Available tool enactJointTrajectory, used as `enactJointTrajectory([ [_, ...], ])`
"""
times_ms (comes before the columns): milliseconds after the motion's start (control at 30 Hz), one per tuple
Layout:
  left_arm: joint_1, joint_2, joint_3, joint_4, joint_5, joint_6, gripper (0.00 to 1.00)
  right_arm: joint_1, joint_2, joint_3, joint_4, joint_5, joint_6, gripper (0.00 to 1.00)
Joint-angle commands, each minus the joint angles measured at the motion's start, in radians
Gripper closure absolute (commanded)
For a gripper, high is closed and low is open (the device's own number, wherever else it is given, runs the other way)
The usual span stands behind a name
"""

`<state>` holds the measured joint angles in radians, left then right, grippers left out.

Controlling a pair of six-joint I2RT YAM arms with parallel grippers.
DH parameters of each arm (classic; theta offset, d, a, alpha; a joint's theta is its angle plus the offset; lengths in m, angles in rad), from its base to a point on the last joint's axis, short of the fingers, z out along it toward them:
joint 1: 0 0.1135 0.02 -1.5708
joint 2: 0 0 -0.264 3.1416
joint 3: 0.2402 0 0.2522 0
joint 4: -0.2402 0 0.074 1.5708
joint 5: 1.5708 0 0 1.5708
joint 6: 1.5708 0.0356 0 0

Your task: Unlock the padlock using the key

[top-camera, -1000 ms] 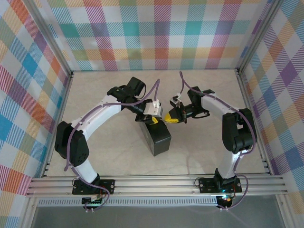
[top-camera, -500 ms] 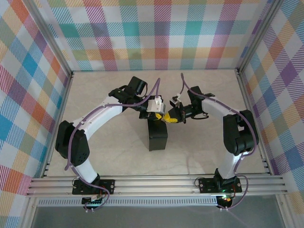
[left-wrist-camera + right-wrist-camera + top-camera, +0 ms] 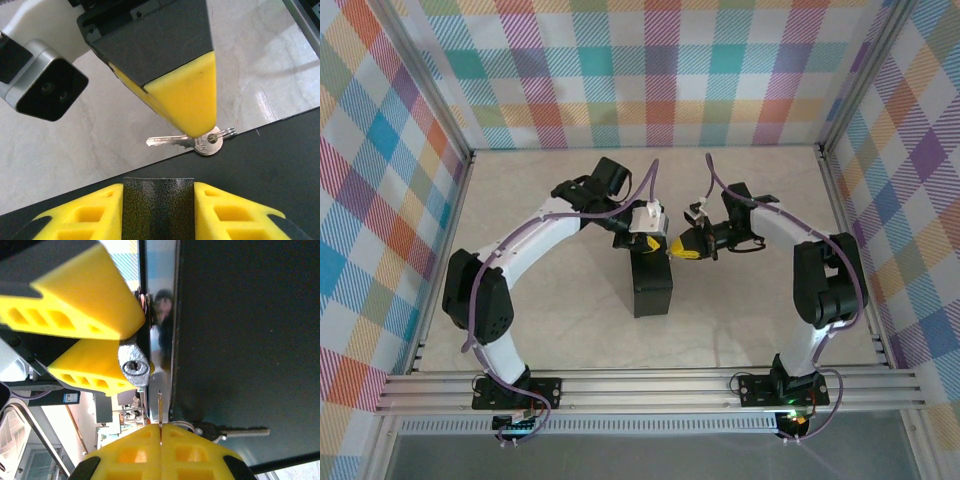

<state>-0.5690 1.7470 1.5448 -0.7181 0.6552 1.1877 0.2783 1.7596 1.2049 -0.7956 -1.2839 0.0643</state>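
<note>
Pale marbled tabletop (image 3: 540,330) sits inside walls (image 3: 650,70) of bright plaid, with both arms bent toward the middle.

The left gripper (image 3: 645,245) is clamped narrow on the padlock (image 3: 158,205). In the left wrist view the dark grey body fills the gap between the two yellow pads (image 3: 85,217). In the right wrist view the padlock's round silvery end with its keyhole (image 3: 134,367) faces the camera.

At 3 o'clock from it in the top view, the right gripper (image 3: 678,250) is squeezed fully together on the key (image 3: 172,142). It pinches the key by the head, and the blade points toward 9 o'clock in the left wrist view. A small ring (image 3: 227,132) hangs off the head at 3 o'clock. The key tip is near the padlock but apart from it, not in the keyhole.

A black box (image 3: 652,288) stands on the table at 6 o'clock from the left gripper, directly under the left fingers only. A metal rail (image 3: 650,390) runs along the near edge, where the arm bases are bolted.
</note>
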Motion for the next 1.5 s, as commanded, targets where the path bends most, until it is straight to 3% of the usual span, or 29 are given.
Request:
enactJointTrajectory([
  [0,0.029,0.028,0.09,-0.091,0.066,-0.029,0.61,0.002,-0.059,0.025,-0.058,0.01,-0.074,1.0],
  [200,0.06,0.049,0.204,-0.21,0.248,-0.054,0.5,0.002,-0.075,0.069,-0.116,0.041,-0.139,1.0],
  [367,0.061,0.073,0.307,-0.258,0.283,-0.144,0.47,0.002,-0.1,0.095,-0.123,0.106,-0.188,1.0],
  [533,0.061,0.166,0.516,-0.434,0.313,-0.333,0.57,0.002,-0.179,0.09,-0.012,0.179,-0.218,1.0],
  [733,0.058,0.165,0.544,-0.447,0.358,-0.581,0.67,0.004,-0.183,0.096,0.114,0.189,-0.219,1.0],
  [1000,0.025,0.114,0.448,-0.335,0.308,-0.748,0.67,0.015,-0.181,0.128,0.143,0.167,-0.241,1.0],
  [1467,0.004,0.19,0.506,-0.324,0.224,-0.772,0.71,0.028,-0.19,0.111,0.132,0.156,-0.263,1.0],
])
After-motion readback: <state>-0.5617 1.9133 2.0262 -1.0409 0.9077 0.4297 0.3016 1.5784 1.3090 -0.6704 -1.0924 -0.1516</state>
